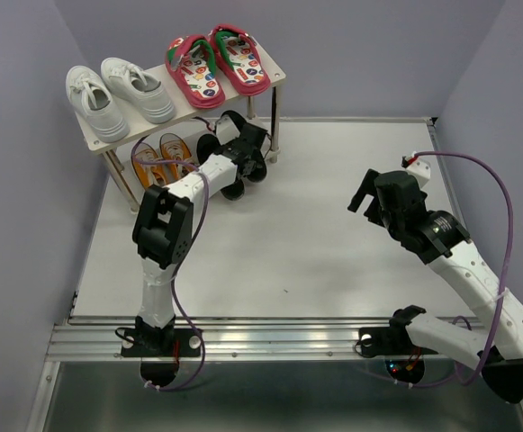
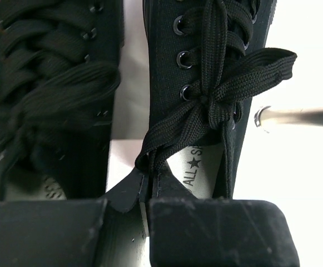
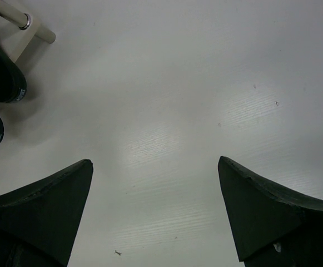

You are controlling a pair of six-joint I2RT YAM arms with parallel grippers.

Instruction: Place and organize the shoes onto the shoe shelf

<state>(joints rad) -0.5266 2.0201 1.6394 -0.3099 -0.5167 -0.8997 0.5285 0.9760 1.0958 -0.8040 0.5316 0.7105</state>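
- While the left pincer (image 2: pixel 145 207) clamps the heel rim of the black shoe (image 2: pixel 205 67) at the lower right of the shoe shelf (image 1: pixel 90 139), push straight, parallel to its mate (image 2: pixel 39 83).
- Right pincer (image 3: pixel 155 183) gapes apart over the counter (image 1: pixel 315 243).

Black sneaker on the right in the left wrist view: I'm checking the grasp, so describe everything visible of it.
This black sneaker looks like canvas, with metal eyelets, flat black laces tied in a bow and a pale insole printed with a star. It lies beside its twin, near a metal shelf leg. The fingers of the left gripper pinch its collar edge.
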